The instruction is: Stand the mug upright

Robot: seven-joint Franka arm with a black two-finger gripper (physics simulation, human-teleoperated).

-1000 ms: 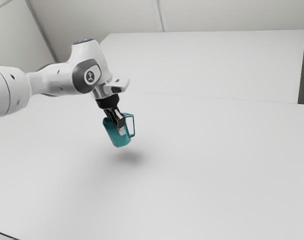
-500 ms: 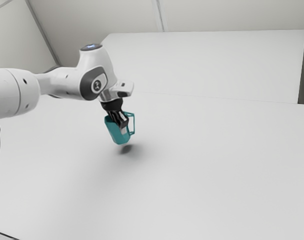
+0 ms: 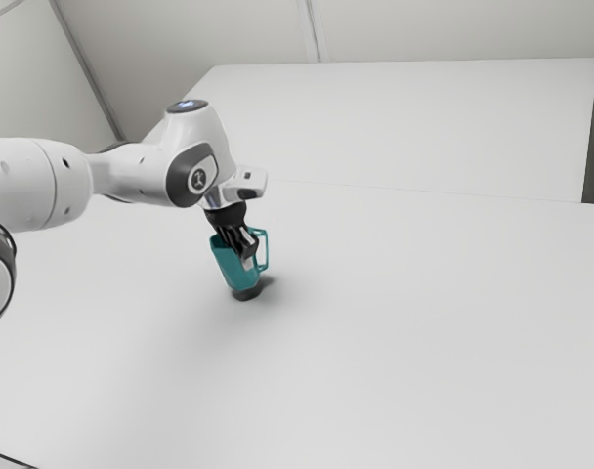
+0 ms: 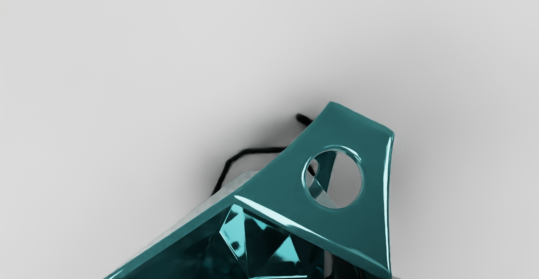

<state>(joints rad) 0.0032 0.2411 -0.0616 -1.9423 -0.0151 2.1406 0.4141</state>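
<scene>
- The claw point(image 3: 247, 256) is pinching the wall of the mug, its tips slanting down and toward the exterior view's right, with the wall caught between them on the handle's side. That grip likely serves to steer the mug's lean from above, because the whole mug should turn as the wrist turns.
- The mug point(image 3: 232, 269) hangs in the claw just over the bench or barely meeting it; I cannot tell which. It is tilted: mouth upward and toward the exterior view's left, base lower and toward the right. So it is mostly righted, but not yet standing flat.
- The handle point(image 3: 267, 251) sits on the exterior view's right side of the mug, free of the bench, and in the wrist view it has a round hole through it. Keeping it out of the way probably lets the base land first.
- A dark shadow point(image 3: 266, 281) lies close by the base, which suggests little room below.
- The bench point(image 3: 395, 362) carries nothing else near the mug, which is well apart from the far edge. What remains, I judge, is to level the base against the surface before letting go; released at this lean, the mug could rock or tip over.
</scene>
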